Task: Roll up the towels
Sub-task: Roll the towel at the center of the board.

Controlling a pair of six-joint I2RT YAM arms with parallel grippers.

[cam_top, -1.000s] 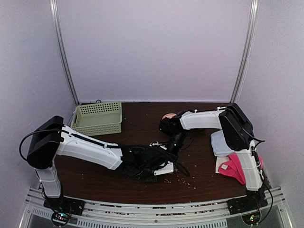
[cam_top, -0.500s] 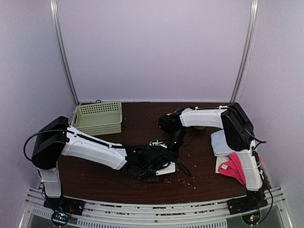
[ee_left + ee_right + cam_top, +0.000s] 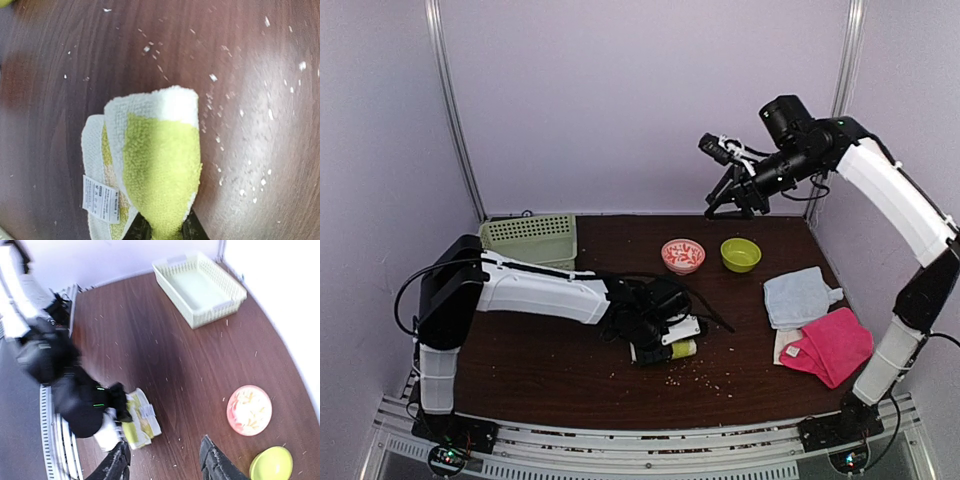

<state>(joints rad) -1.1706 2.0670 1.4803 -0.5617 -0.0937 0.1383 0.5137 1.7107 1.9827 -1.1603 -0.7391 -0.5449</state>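
A rolled yellow towel with a pale border and a white label lies on the dark table, and my left gripper is shut on its near end. From above, that roll sits at the table's middle under the left gripper. My right gripper hangs high above the back right, open and empty, as the right wrist view shows. A light blue towel, a pink towel and a cream towel under it lie flat at the right.
A green basket stands empty at the back left. A pink bowl and a green bowl sit at the back middle. Pale crumbs are scattered near the roll.
The right arm has lifted from the table's middle to high at the back right, and its jaws have opened. The left gripper has closed on the yellow roll.
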